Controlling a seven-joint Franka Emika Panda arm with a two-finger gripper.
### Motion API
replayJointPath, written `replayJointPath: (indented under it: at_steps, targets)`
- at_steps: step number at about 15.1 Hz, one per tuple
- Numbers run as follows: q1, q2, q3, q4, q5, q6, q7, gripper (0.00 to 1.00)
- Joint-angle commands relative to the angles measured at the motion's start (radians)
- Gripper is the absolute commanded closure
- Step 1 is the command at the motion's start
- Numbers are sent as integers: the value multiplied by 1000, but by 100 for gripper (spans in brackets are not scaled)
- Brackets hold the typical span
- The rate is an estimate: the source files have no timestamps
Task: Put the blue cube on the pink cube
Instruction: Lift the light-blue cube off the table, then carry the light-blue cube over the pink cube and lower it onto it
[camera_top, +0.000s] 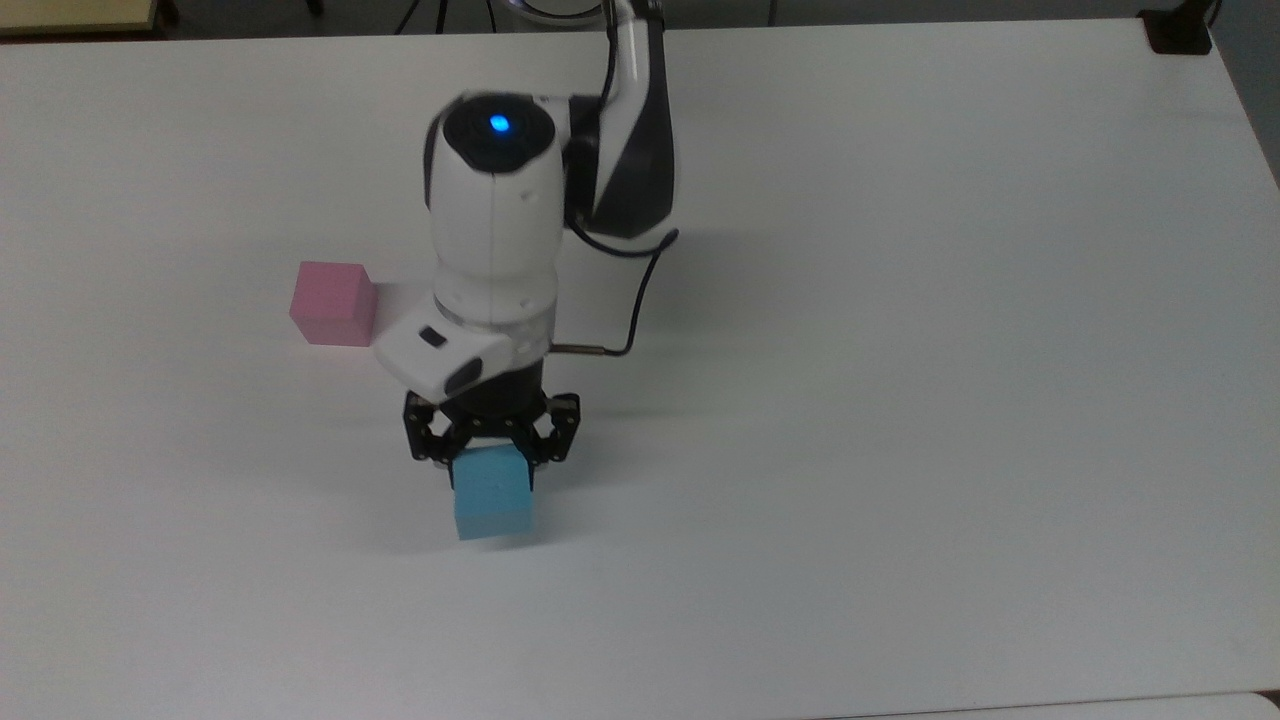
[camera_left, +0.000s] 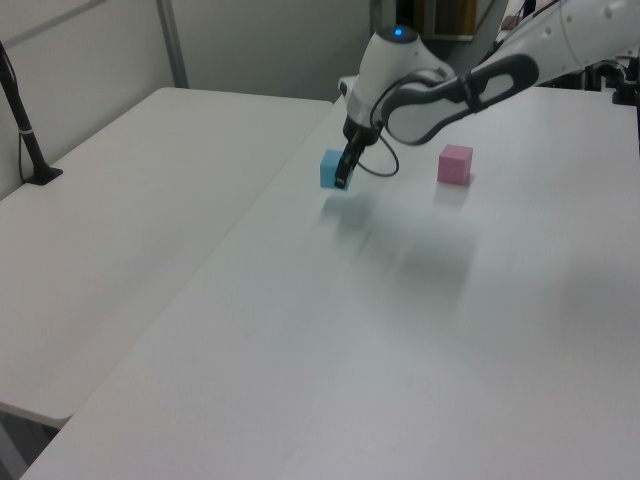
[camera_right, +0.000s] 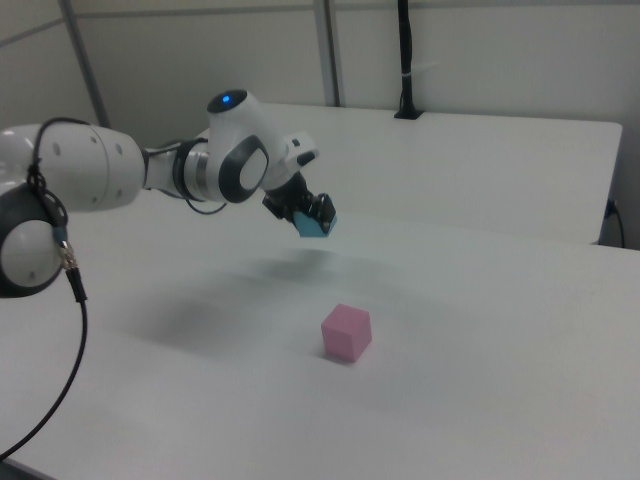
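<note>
A: Biggest first. What was the surface?

B: A white table (camera_top: 900, 400), with a second white table (camera_left: 130, 200) butted up on the left view's left.

A: And the arm?

B: White arm (camera_top: 495, 230), blue light on top, black cable looped off its side. In the right view it reached in from the right view's left.

A: Gripper state?

B: The gripper (camera_top: 490, 455) was pinching the blue cube (camera_top: 492, 498), a finger on either side. Same grip in the left view (camera_left: 340, 172) and the right view (camera_right: 316, 218).

A: Cube on the table or off it?

B: Off it. In the left view the blue cube (camera_left: 331, 169) hung above its own shadow, and in the right view the blue cube (camera_right: 314, 224) was clearly in the air, tilted a bit.

A: The pink cube?

B: The pink cube (camera_top: 333, 303) sat flat on the table, nothing touching it, to the top view's left of the arm and well apart from the blue one. In the right view the pink cube (camera_right: 346, 332) lay nearer the camera than the gripper; in the left view the pink cube (camera_left: 455, 164) was to the left view's right of it.
</note>
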Motion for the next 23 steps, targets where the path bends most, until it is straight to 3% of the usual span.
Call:
replayJointPath:
  at_steps: [1,4,6,11,19,21,22,23]
  targets:
    - [-40,-276,1,-255,3,-29,-46,97]
    - [-91,-371,-7,-328,3,-160,-144,97]
    - [-120,-452,-22,-438,4,-176,-233,97]
    - [-123,-454,-93,-538,1,-176,-344,96]
    - [-138,-453,-142,-541,3,-170,-373,94]
    - [-135,-447,-142,-543,6,-169,-369,62]
    - [-134,-445,-140,-543,7,-169,-357,33]
    - [-131,-445,-139,-543,7,-169,-355,27]
